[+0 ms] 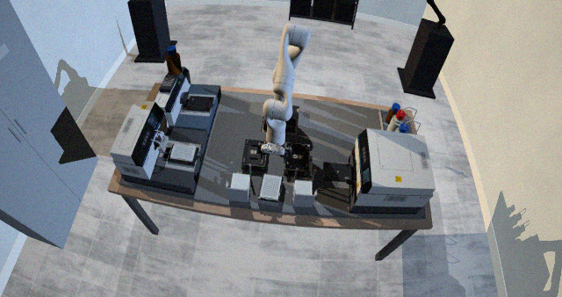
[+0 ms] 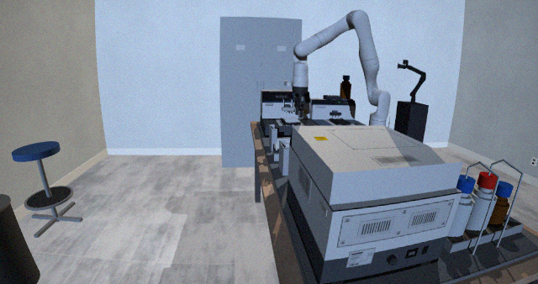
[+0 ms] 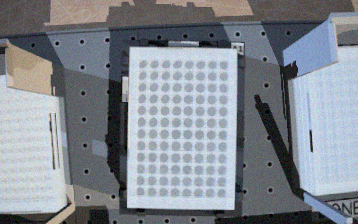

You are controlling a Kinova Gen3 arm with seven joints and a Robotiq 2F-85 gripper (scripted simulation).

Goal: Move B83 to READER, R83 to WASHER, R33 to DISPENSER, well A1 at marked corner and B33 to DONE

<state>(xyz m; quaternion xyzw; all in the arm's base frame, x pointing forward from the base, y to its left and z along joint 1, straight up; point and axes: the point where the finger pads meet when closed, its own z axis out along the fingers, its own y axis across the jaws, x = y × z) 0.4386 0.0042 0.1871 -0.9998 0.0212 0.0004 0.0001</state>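
A white 96-well plate (image 3: 182, 127) (image 1: 270, 186) lies flat in a black nest at the table's front edge, with an A1 mark (image 3: 237, 48) at one corner. I cannot read its label. The DONE rack (image 3: 312, 47) (image 1: 239, 187) stands on one side of it, with a white plate on top of its stack. A tan-walled rack (image 3: 27, 70) (image 1: 303, 192) with another white stack stands on the other side. My gripper (image 1: 273, 148) (image 2: 301, 112) hangs well above the middle plate, open and empty. Its fingers do not show in the wrist view.
The big reader box (image 1: 395, 165) (image 2: 366, 170) stands at the right with a dark tray (image 1: 338, 171) in front. Two instruments on the left carry a white plate (image 1: 182, 153) and an empty dark nest (image 1: 198, 103). Two black nests (image 1: 255, 154) sit mid-table. Bottles (image 1: 397, 117) stand at the far right.
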